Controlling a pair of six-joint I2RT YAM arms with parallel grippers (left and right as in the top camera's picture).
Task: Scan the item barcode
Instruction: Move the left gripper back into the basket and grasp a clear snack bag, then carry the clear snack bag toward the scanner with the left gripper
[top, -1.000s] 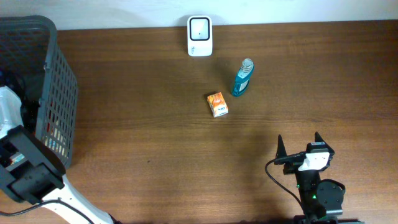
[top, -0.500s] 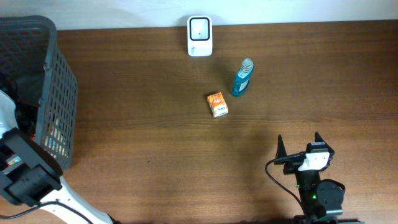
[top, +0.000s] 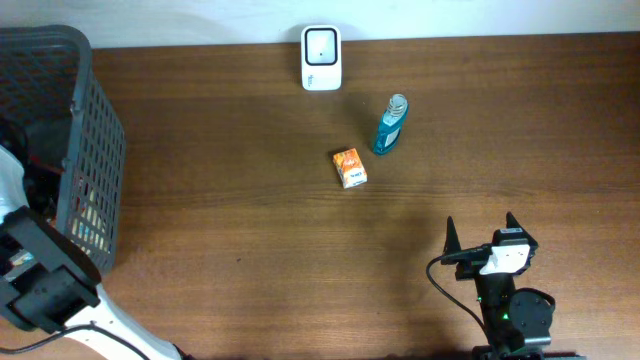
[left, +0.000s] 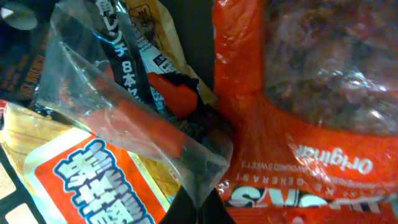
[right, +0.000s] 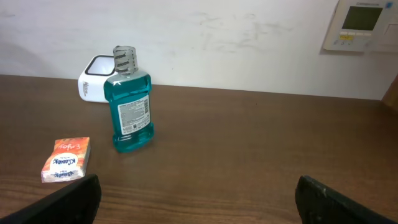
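Stage: early, pick-up only. No barcode is presented to the scanner (top: 321, 58) yet.

Left arm is down inside the basket (top: 90, 130), at 9 o'clock on the overhead view. In the wrist view the left gripper (left: 196, 208) sits at 6 o'clock with its jaws fully closed. The lower corner of a clear packet (left: 124, 118) runs straight into them, so I judge the film is pinched there. The packet has a red object inside and a black strip of Japanese print. It lies on top of the other goods, not lifted clear.

Right gripper (top: 480, 225) is parked at 5 o'clock above the table (top: 250, 220), jaws spread wide, holding nothing.

Left to do, as I judge it: lift the packet out, carry it to the scanner at 12 o'clock, and turn the barcode to its face. No barcode on the packet is visible from here.

Count:
- scanner: one
- basket: one
- blue mouthwash bottle (top: 390, 127): one, at 1 o'clock of centre, cap pointing to 12 o'clock
- small orange box (top: 349, 168): one, just 12 o'clock of centre
- in the basket: the clear packet, one orange bag (left: 280, 155) at 3 o'clock, one orange-and-white labelled pack (left: 81, 180) at 8 o'clock, with more partly hidden
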